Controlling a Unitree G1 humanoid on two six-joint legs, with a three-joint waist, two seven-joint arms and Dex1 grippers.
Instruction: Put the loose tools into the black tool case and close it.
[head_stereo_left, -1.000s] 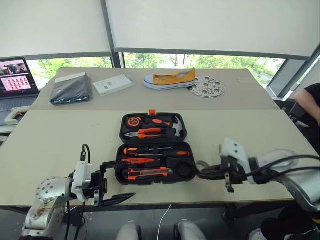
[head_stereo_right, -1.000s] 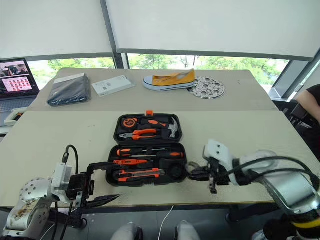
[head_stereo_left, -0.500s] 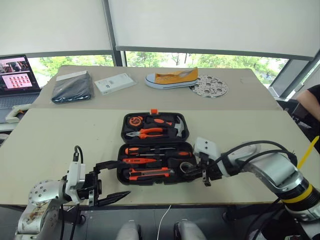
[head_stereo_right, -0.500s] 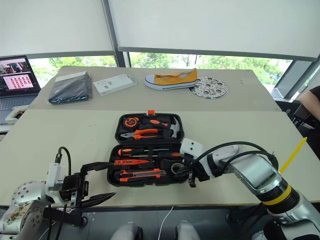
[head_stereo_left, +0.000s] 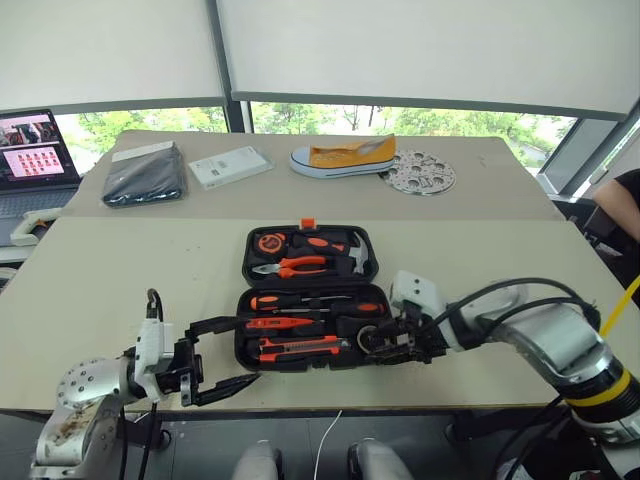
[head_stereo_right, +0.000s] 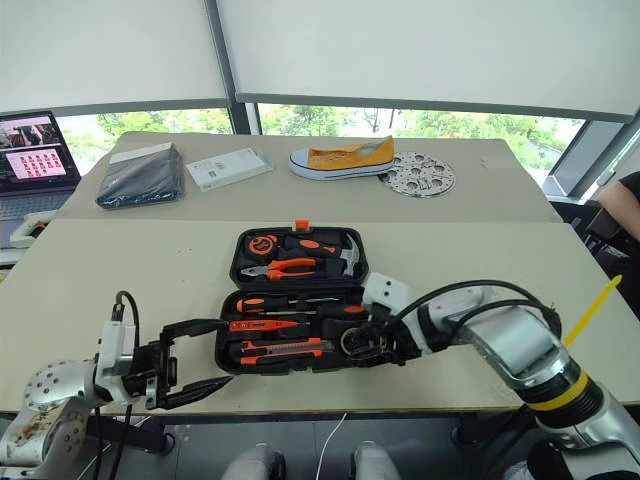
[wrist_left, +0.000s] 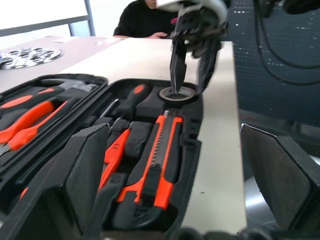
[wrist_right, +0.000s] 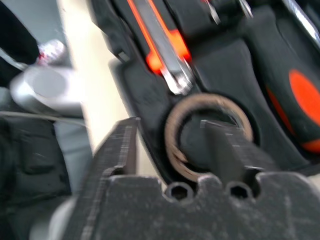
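case: black tool case (head_stereo_left: 305, 300) lies open, centre of the counter (head_stereo_left: 120, 280) | tape: tape roll (wrist_left: 177, 93) seated in its slot at the case's lower-right corner | right gripper (wrist_left: 192, 75): fingers parted, one inside the roll, one outside | left gripper (head_stereo_left: 228, 352): lower left, fingers spread wide, empty

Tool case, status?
Left pincer open, at the case's left edge. Right pincer open astride the tape roll, one finger through its hole. Roll seated in its slot. Lid open.
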